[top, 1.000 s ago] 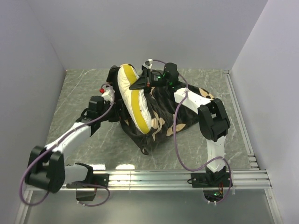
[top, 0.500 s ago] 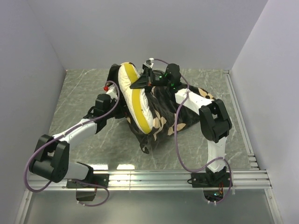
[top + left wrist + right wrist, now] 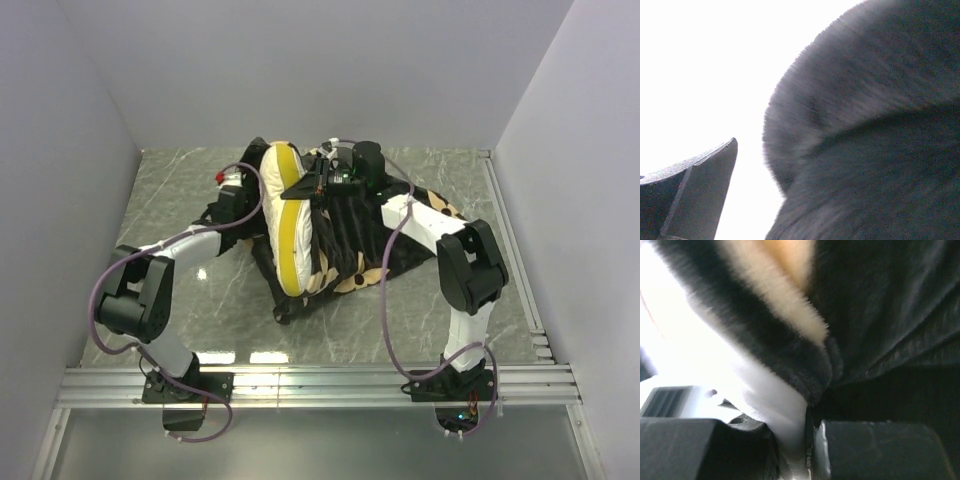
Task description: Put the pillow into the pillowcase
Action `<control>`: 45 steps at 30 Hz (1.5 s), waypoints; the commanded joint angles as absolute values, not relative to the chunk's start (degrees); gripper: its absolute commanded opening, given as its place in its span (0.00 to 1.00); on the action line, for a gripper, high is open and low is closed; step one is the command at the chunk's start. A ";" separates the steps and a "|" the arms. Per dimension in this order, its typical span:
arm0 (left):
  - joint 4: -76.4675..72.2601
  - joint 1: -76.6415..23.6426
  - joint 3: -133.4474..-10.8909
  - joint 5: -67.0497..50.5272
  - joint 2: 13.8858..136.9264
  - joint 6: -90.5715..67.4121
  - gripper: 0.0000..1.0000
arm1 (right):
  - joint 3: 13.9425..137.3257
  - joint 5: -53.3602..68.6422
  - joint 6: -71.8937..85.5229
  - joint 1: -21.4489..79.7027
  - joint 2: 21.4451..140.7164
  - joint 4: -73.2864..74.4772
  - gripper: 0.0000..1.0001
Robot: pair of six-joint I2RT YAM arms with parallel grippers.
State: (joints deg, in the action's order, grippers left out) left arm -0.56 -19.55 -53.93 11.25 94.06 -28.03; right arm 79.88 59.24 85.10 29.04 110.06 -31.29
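White left arm (image 3: pixel 195 243) with black joints, matching right arm (image 3: pixel 425 220), looping lilac cables (image 3: pixel 383 300), black right pincer (image 3: pixel 809 440)

Left arm was elbow-out, forearm angled inward; left tool (image 3: pixel 254 200) had jaws wide apart. Right arm was extended forward; right tool (image 3: pixel 810 437) was pinched on the pillowcase (image 3: pixel 790 360).

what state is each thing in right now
pillow: standing on edge, yellow band up, only partly covered
pillowcase: bunched around the pillow's lower end and right side, one edge pinched
left claw: open, holding nothing, close against the black fabric
right claw: shut on the pillowcase edge near the pillow's top
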 commanded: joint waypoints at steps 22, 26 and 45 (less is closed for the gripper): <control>19.50 3.60 -71.35 6.36 84.37 3.78 0.22 | 101.67 31.10 20.58 35.41 120.83 30.84 0.00; 25.57 4.48 -78.47 -0.59 85.17 2.30 0.00 | 108.01 32.60 8.22 38.49 126.19 39.00 0.00; 25.22 9.22 -88.36 -28.57 80.34 -13.02 0.00 | 118.79 36.00 -4.84 40.54 143.46 55.30 0.00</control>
State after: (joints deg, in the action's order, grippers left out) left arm 36.14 6.39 -83.22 -26.44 86.67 -12.34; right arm 128.35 34.00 -4.05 42.81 140.42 36.97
